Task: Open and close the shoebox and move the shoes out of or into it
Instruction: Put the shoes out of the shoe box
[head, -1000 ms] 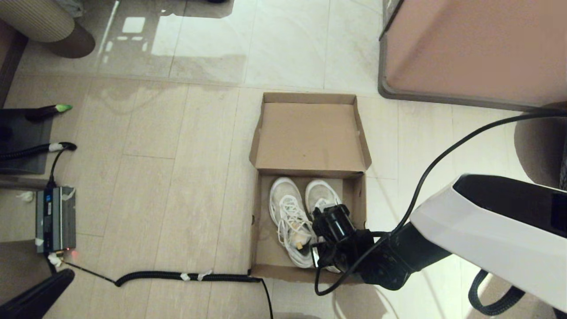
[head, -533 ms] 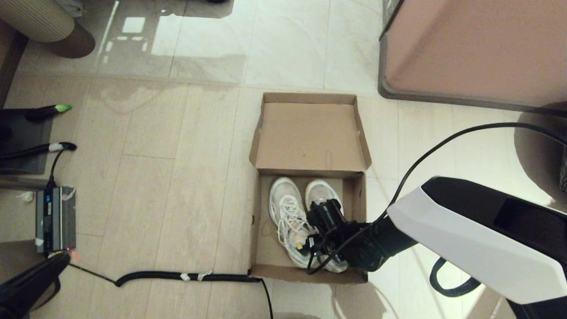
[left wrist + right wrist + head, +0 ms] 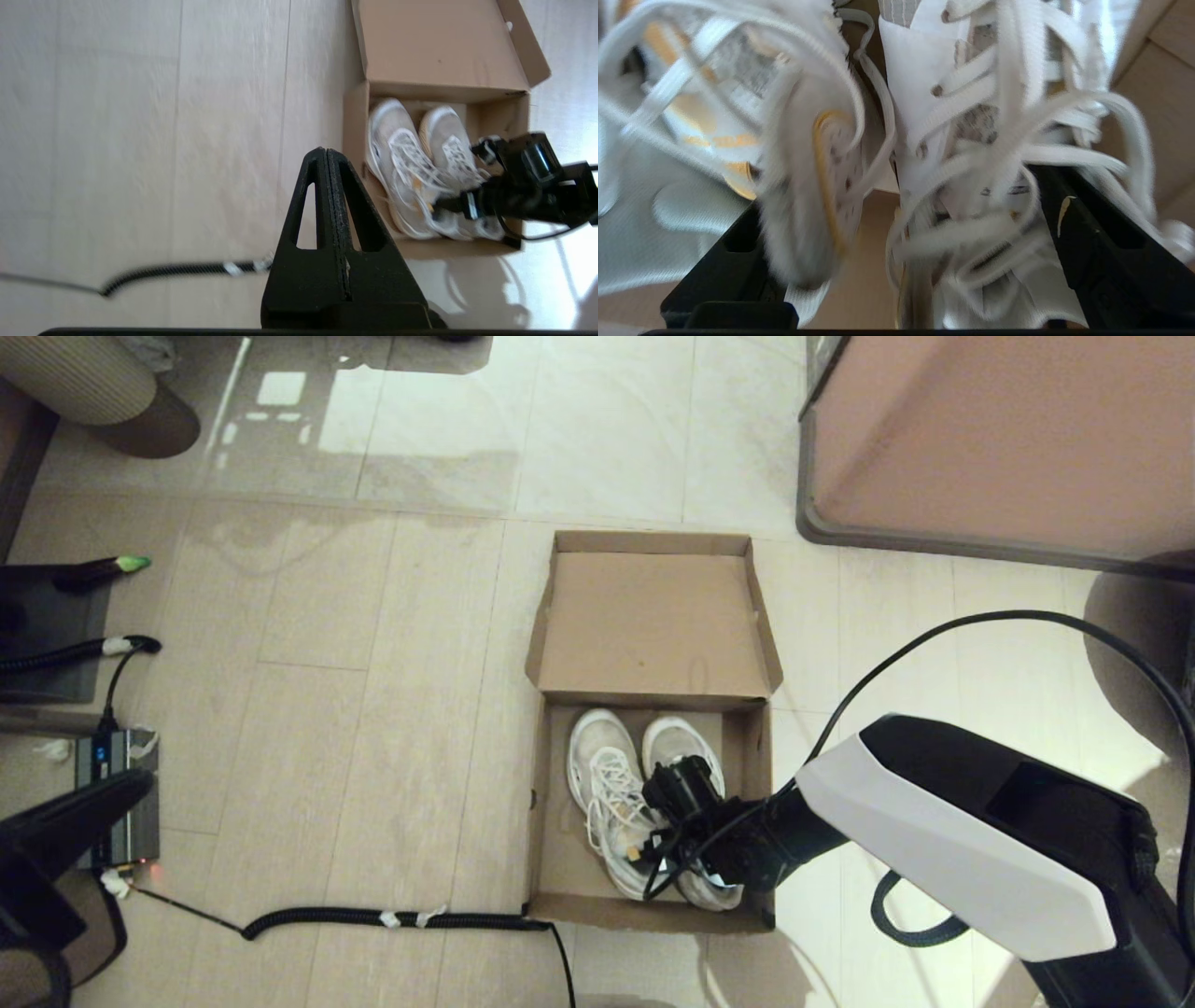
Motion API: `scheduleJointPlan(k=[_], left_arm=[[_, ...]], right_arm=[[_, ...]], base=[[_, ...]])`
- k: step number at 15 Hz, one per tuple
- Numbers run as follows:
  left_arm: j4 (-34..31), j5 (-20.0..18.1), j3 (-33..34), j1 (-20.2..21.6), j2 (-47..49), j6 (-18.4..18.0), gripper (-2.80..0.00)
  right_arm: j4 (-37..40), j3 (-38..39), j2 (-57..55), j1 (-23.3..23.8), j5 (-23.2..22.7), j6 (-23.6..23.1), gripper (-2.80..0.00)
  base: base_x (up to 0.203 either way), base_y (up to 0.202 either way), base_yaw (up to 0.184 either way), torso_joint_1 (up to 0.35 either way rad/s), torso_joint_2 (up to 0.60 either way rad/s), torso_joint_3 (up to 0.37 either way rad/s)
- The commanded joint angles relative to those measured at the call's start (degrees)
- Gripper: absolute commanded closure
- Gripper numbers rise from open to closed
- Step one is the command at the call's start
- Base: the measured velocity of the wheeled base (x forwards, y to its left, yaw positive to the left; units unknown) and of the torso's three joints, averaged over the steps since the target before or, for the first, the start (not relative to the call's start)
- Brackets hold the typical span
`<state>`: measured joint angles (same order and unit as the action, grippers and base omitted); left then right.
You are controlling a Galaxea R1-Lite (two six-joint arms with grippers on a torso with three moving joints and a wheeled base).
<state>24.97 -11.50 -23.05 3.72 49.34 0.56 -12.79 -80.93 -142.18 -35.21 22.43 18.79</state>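
The brown cardboard shoebox stands on the floor with its flap lid folded back and open. Both white lace-up sneakers lie side by side inside it, toes toward the lid. My right gripper is lowered into the box over the shoes' laced openings. In the right wrist view it is open, one finger inside the left shoe's collar and the other finger beyond the right shoe's tongue and laces. My left gripper hangs shut over the floor at the far left.
A large pinkish-brown block with a grey rim stands at the back right. A coiled black cable runs along the floor up to the box's near left corner. A grey device sits at the left.
My right arm has swung left and lower, bringing the gripper down onto the shoes. The left gripper has moved from the bottom left corner over the grey device.
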Motion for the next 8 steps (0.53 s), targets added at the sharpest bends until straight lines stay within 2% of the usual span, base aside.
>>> scheduleJointPlan(k=[1, 8], left_arm=[[0.1, 0.0, -2.5, -0.2, 3.5, -1.7, 0.00], [0.0, 0.4, -4.6, -0.3, 4.7, -1.9, 0.00]], right_arm=[[-0.1, -1.3, -1.9, 0.3, 0.1, 0.1, -2.80], [0.1, -2.5, -3.5, 0.3, 0.2, -0.2, -2.80]], base=[[0.000, 0.000, 0.000, 0.000, 0.00, 0.000], [0.000, 0.000, 0.000, 0.000, 0.00, 0.000]])
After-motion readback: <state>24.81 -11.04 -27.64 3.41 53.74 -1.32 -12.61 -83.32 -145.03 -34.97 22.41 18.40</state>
